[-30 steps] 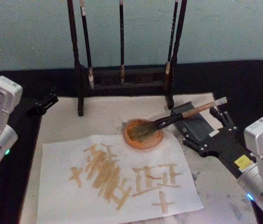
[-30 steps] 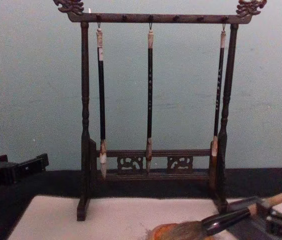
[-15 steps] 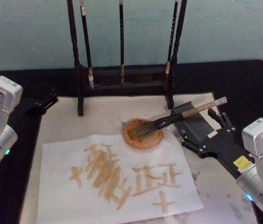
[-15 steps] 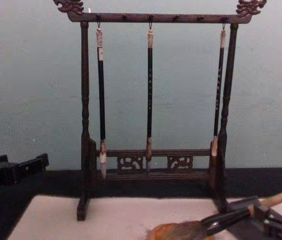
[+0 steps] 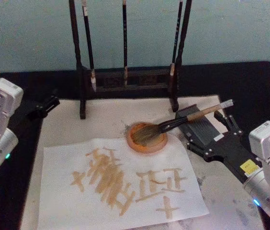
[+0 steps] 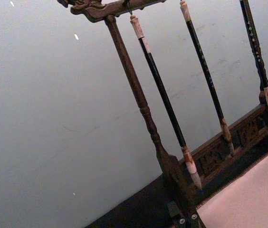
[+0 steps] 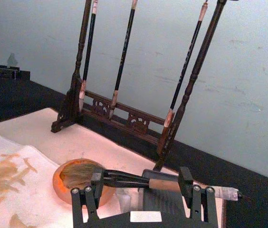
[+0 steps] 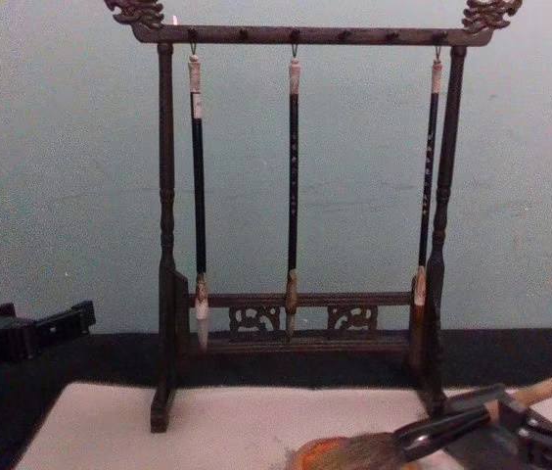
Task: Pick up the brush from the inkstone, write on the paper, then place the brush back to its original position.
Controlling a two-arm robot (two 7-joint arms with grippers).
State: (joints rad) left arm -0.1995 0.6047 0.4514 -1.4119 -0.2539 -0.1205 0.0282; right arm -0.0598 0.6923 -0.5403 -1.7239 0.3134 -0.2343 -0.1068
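Note:
The brush (image 5: 187, 118) lies at a slant, its bushy head in a round orange dish (image 5: 140, 146) and its tan handle across the dark inkstone slab (image 5: 203, 130). My right gripper (image 5: 204, 125) stands open just in front of the handle. Its fingers (image 7: 96, 180) are spread wide to either side of the slab, and it holds nothing. From the chest, the brush (image 8: 452, 426) shows low at the right. The paper (image 5: 58, 191) lies flat in front with tan brush strokes on it. My left gripper (image 5: 43, 107) is parked, open, at the table's left edge.
A dark wooden brush rack (image 5: 125, 79) with three thin hanging brushes stands at the back of the pale felt mat (image 5: 106, 117). A black table surface (image 5: 250, 81) surrounds the mat. The wall is close behind the rack.

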